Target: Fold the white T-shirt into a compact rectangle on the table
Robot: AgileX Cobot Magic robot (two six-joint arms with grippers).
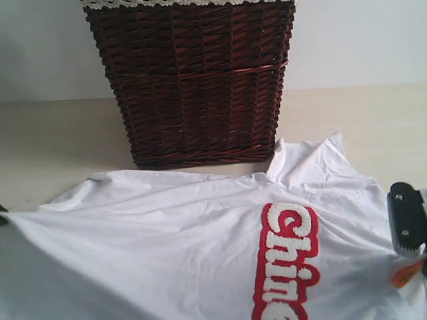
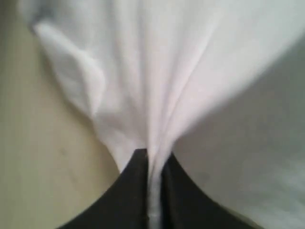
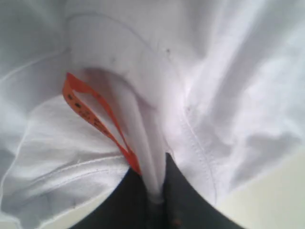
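Observation:
The white T-shirt is stretched wide with its near part lifted off the pale table and its far part still lying on it, its red-outlined "Chine" lettering facing me. My left gripper sits at the far left edge, barely in view, shut on a pinched fold of the shirt; its jaws clamp the cloth between them. My right gripper at the right edge is shut on the shirt's collar area, with an orange tag beside the jaws. Only the black body of that gripper shows clearly in the exterior view.
A dark brown wicker basket with a lace-trimmed lining stands on the table just behind the shirt's upper edge. Bare table lies to both sides of the basket.

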